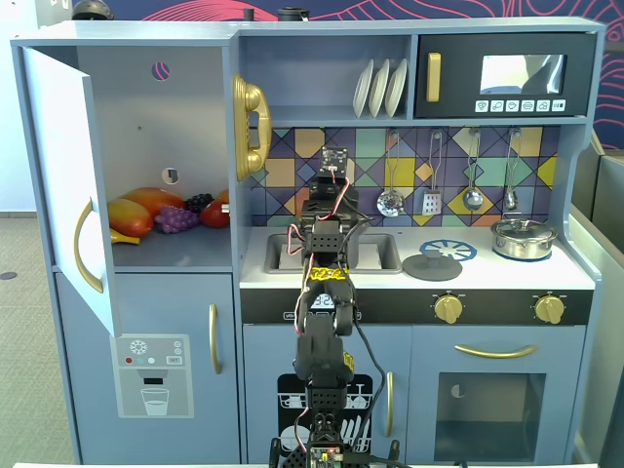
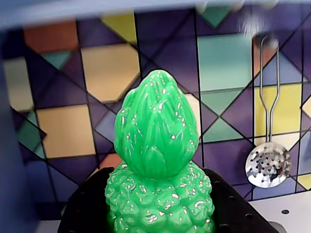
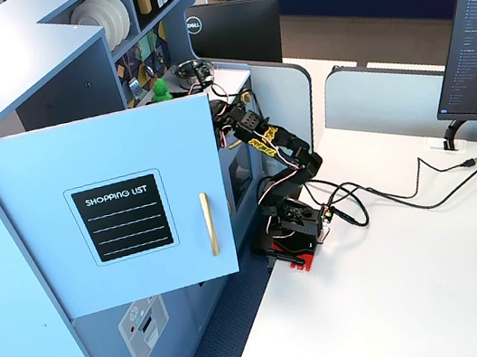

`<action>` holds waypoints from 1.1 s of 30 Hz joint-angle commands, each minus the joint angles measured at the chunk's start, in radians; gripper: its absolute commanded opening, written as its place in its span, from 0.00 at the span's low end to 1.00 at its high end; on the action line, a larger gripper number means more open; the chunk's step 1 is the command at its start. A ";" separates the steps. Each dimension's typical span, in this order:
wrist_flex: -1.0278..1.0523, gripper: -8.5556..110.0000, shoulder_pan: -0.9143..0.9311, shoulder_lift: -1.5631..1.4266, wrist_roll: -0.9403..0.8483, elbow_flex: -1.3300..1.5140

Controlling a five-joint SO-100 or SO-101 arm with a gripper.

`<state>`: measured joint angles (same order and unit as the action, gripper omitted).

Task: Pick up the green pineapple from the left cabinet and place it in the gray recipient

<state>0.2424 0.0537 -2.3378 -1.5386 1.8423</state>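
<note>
— Where does the pineapple point(image 2: 156, 170) sit?
— Lower centre of the wrist view, upright in the hand point(image 2: 160, 213), before the tiled wall, a skimmer point(image 2: 267, 165) hanging at the right.
— And in a fixed view?
— The cabinet point(image 1: 146, 146) fills the upper left, door swung left, fruit point(image 1: 166, 214) on its shelf. The arm point(image 1: 324, 322) stands centre, before the sink point(image 1: 336, 253). A lidded pot point(image 1: 524, 237) rests on the bench, right.

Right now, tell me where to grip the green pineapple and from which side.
Grip the green pineapple across its wide bumpy body, with a jaw on either side below the crown. The leafy top tapers and would likely slip. In the wrist view the gripper appears to hold it this way, upright.
</note>
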 commanded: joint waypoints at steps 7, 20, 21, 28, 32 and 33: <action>-0.091 0.07 0.018 0.206 -0.071 -0.012; -0.123 0.50 0.066 0.261 0.077 -0.063; -0.114 0.51 0.069 0.259 0.067 -0.071; 0.026 0.48 0.075 0.155 0.067 -0.163; 0.362 0.44 0.071 -0.037 0.089 -0.258; 0.488 0.42 0.072 -0.084 0.103 -0.287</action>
<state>0.4924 0.1243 -2.2350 -1.4650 1.6828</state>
